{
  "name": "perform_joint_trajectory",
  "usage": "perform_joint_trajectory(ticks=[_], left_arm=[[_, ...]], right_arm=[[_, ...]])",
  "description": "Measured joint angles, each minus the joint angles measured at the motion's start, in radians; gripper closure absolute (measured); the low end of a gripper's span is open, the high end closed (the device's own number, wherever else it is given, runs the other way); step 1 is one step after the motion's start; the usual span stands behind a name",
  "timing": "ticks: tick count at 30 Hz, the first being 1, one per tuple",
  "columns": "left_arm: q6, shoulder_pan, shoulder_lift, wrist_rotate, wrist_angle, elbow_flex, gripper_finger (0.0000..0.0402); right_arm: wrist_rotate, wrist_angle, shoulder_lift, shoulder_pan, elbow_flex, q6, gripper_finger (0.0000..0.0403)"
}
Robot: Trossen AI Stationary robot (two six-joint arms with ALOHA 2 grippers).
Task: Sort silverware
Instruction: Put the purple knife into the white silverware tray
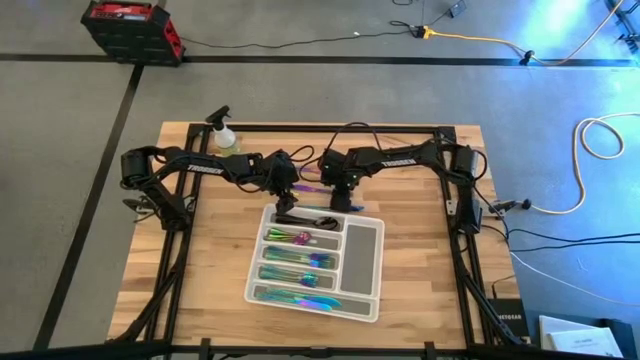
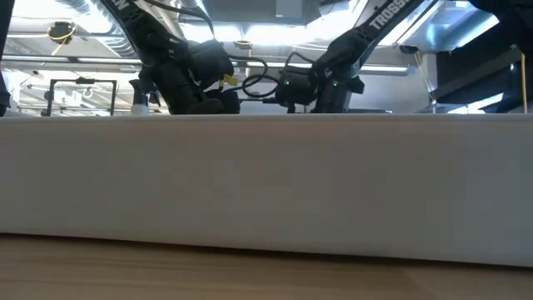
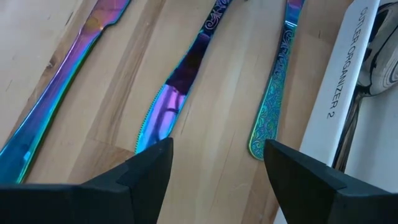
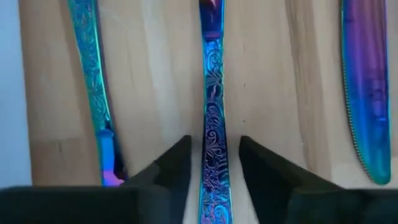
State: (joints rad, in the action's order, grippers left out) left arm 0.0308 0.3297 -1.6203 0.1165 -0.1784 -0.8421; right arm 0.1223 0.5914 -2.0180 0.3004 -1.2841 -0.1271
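Observation:
Loose iridescent silverware lies flat on the wooden table just beyond the far wall of the white compartment tray point(image 1: 365, 240). My right gripper point(image 4: 214, 162) points down, open, with its fingers on either side of an ornate handle point(image 4: 213, 93); thin strips of wood show between fingers and handle. Another handle point(image 4: 90, 81) and a knife blade point(image 4: 364, 93) lie parallel beside it. My left gripper point(image 3: 217, 162) is open above the table, over a knife's blade tip point(image 3: 168, 106) and a handle end point(image 3: 273, 106). More silverware point(image 1: 300, 260) fills the tray's compartments.
A third knife point(image 3: 56, 106) lies farther from the tray. The tray's printed far wall point(image 3: 342, 81) runs close beside my left gripper. A yellow-green spray bottle point(image 1: 224, 135) stands at the table's far left. In the low view the tray's white wall point(image 2: 266, 183) hides both fingertips.

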Motion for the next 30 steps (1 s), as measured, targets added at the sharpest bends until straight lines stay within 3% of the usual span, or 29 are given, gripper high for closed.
perform_joint_trajectory(ticks=[5,13,21,30], left_arm=[[0.010,0.000,0.000,0.001,0.000,0.000,0.0163],[0.006,0.000,0.000,0.002,0.000,0.000,0.0163],[-0.008,0.000,0.000,0.002,0.003,0.000,0.0163],[-0.004,0.000,0.000,0.003,0.001,0.000,0.0163]], right_arm=[[-0.002,0.042,0.058,0.001,0.009,0.004,0.0391],[-0.060,0.034,0.152,0.001,0.009,0.022,0.0401],[0.003,-0.041,0.148,0.001,0.008,-0.002,0.0381],[0.023,-0.066,0.035,0.001,0.008,-0.012,0.0286]])
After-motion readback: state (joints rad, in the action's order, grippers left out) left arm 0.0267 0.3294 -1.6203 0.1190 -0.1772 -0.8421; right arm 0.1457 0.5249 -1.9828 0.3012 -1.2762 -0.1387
